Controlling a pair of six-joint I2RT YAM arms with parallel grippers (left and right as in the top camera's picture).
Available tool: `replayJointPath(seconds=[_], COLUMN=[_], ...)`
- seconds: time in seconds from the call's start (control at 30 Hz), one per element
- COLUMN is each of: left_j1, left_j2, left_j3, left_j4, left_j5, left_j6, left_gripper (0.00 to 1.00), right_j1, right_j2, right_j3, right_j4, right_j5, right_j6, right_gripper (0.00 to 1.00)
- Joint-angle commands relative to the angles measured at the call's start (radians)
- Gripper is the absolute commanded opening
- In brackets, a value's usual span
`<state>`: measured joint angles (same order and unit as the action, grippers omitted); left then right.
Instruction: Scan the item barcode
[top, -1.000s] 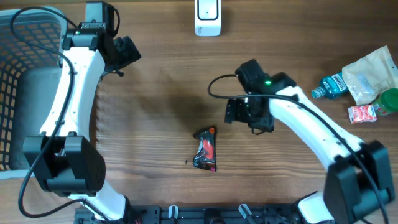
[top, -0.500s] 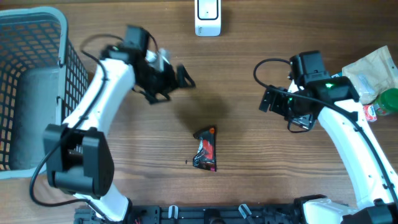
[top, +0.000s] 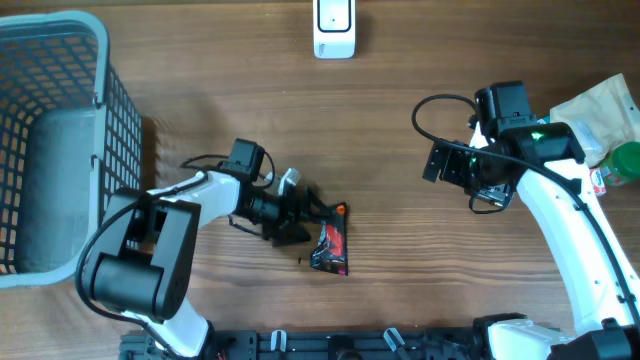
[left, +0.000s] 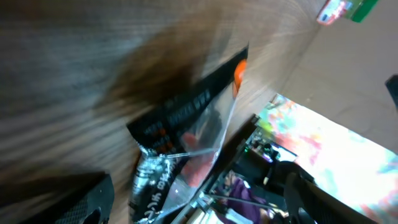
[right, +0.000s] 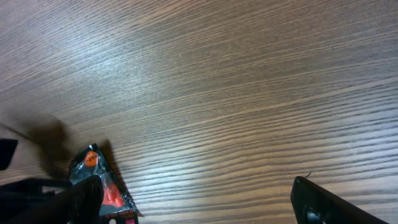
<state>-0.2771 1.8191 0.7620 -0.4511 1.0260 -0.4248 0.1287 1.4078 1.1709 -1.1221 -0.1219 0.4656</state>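
snack packet cropped by bottom edge; print unreadable

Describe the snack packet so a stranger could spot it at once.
On the wooden table, look near the middle, beside the left gripper. The snack packet lies there alone: a crinkled black wrapper with red and orange print, unlike the pale bag at the right edge.

We see a wooden table bearing a black snack packet, a white scanner, a grey basket and a clear bag.
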Motion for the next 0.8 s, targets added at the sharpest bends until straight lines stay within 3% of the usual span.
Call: replayJointPath(seconds=[0.0, 0.17, 0.33, 0.57, 0.77], left_j1=[-0.031, -0.076, -0.12, -0.124, -0.119], left_j2=[0.0, 0.0, 0.0, -0.005, -0.076], left_j3=[-0.062, -0.066, -0.066, -0.061, -0.061], left_j4=[0.051, 0.098, 0.124, 0.122, 0.108], left_j5=[-0.004, -0.157, -0.398, -0.387, -0.389], left_j6=[-0.061, -0.142, -0.219, -0.253, -0.261], left_gripper=[0.79, 0.71, 0.71, 0.68, 0.75], right_j1=[-0.003, -0.003, -0.003, -0.003, -0.003], right_j2=[-0.003, -0.004, -0.003, -0.004, -0.003], right_j3=[0.0, 0.0, 0.0, 0.0, 0.0], right_j4=[-0.002, -0.002, -0.002, -0.001, 0.003], right_j5=[0.017, 0.017, 0.017, 0.017, 0.017], right_j6=[-0.017, -0.018, -0.018, -0.018, -0.018], right_gripper=[0.97, 0.96, 0.91, 0.89, 0.86])
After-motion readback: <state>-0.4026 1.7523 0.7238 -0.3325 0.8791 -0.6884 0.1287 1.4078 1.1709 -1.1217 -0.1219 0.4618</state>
